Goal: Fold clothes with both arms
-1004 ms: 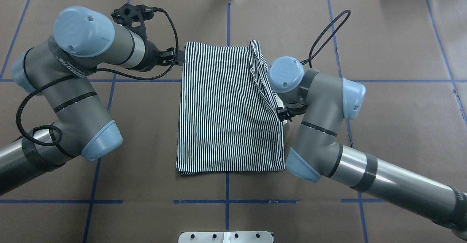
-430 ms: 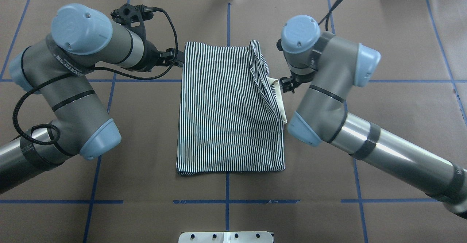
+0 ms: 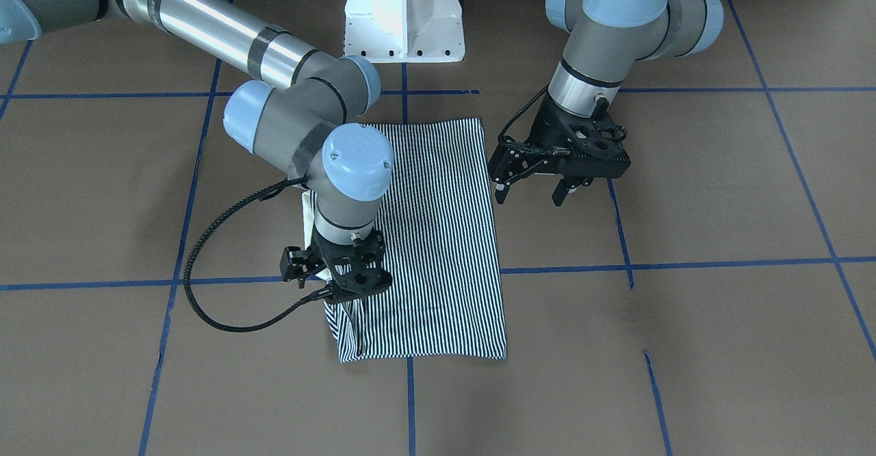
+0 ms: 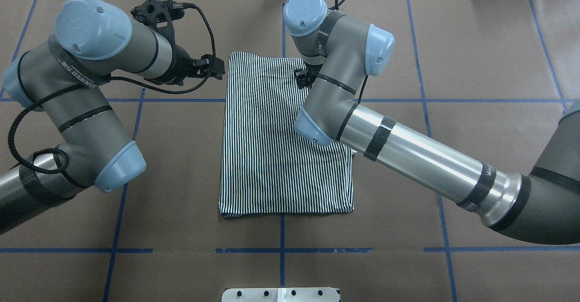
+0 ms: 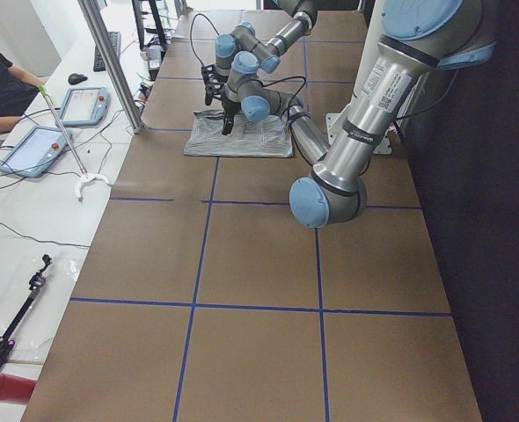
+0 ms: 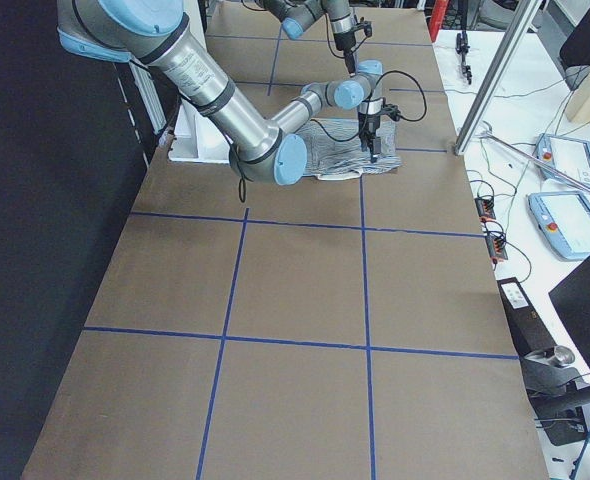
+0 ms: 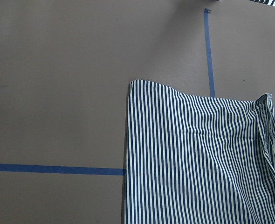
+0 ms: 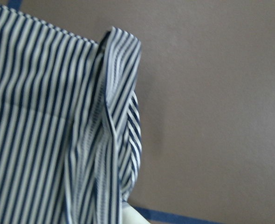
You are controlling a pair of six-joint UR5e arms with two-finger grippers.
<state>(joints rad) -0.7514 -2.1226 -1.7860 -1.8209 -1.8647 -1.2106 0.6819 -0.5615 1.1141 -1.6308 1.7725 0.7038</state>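
Bright, even light from above leaves only soft shadows on the tabletop point(image 3: 718, 189). Glare streaks the right arm point(image 4: 421, 157) at lower right of the overhead view. The right wrist view's shirt point(image 8: 58, 116) is blurred.

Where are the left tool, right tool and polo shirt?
left tool point(image 3: 528, 196): front-facing view, between its fingertips.
right tool point(image 3: 339, 292): front-facing view, between its fingertips.
polo shirt point(image 4: 281, 157): overhead view, middle of striped panel.

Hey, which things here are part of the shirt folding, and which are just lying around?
Job: striped polo shirt, left claw, right claw.
Lying about: white pedestal base, tablet on the side bench.
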